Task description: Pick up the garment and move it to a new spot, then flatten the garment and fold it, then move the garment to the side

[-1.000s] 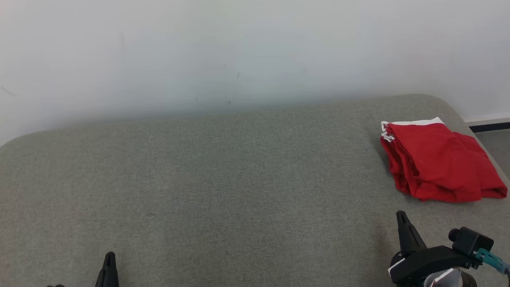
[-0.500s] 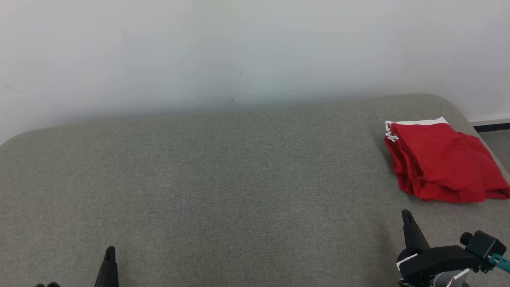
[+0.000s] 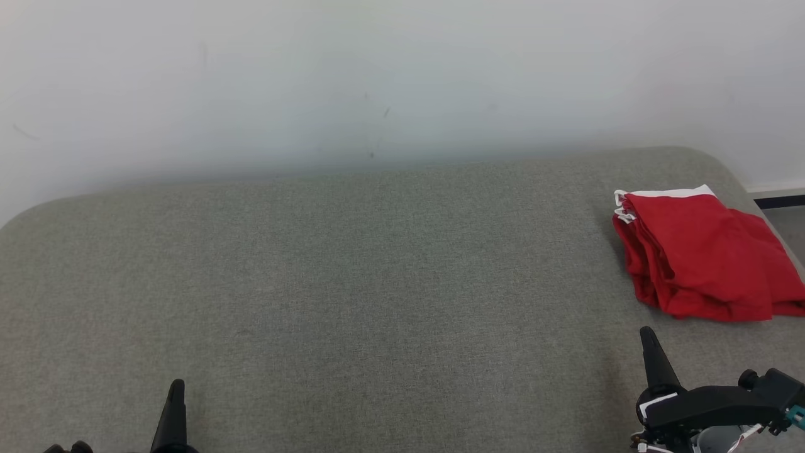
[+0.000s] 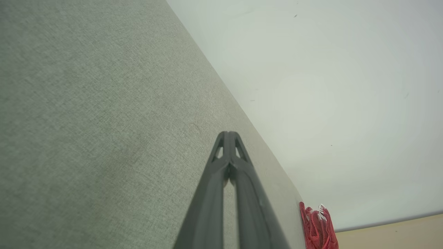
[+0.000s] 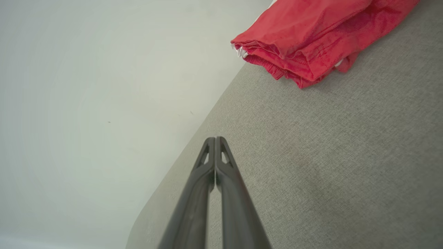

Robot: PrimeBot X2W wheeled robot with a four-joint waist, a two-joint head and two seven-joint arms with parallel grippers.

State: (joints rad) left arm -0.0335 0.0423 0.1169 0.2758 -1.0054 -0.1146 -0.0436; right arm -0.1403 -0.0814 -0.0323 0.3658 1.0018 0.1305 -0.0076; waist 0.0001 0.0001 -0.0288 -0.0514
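In the head view, the folded red garment [image 3: 704, 251] is lying at the far right corner of the grey upholstered bed [image 3: 377, 283], its white-trimmed end pointing toward the wall and its long side running along the bed's right edge. The right claw [image 3: 651, 340] is sitting by the near right edge, pressed together and empty, with the garment ahead of it and apart. The left claw [image 3: 177, 385] is sitting toward the near left corner, well apart from the garment.

In the left wrist view, the left claw [image 4: 228, 133] is showing its fingers pressed together, and the garment [image 4: 316, 228] is lying far off at the bed's [image 4: 86, 103] end.

In the right wrist view, the right claw [image 5: 215, 138] is likewise closed on nothing, and the garment's [image 5: 311, 38] stacked folds are facing it across bare bed [image 5: 346, 155]. The right arm is looking clearly the nearer for any further reach.
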